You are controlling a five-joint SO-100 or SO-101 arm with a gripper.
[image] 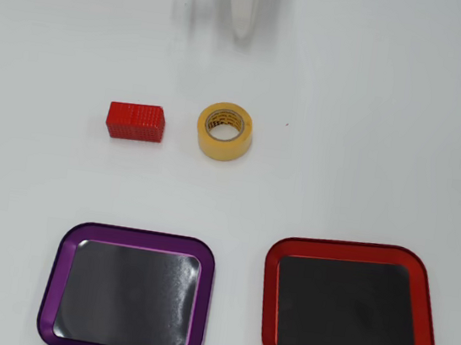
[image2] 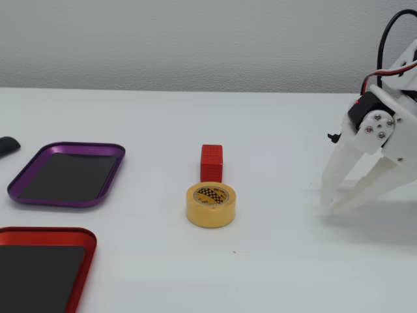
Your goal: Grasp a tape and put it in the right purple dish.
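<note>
The yellow tape roll (image: 223, 144) lies flat on the white table, core opening up; it also shows in the fixed view (image2: 210, 212). The purple dish (image: 50, 285) sits at the lower left of the overhead view and at the left in the fixed view (image2: 116, 173); its dark mat is bare. My white gripper (image: 242, 34) is at the top of the overhead view, well away from the tape. In the fixed view it (image2: 330, 205) points down at the table on the right, fingertips together and holding nothing.
A red ribbed block (image: 135, 121) lies beside the tape, behind it in the fixed view (image2: 212, 163). A red-rimmed dish (image: 266, 296) sits beside the purple one (image2: 45, 232). A dark object (image2: 6, 145) shows at the left edge.
</note>
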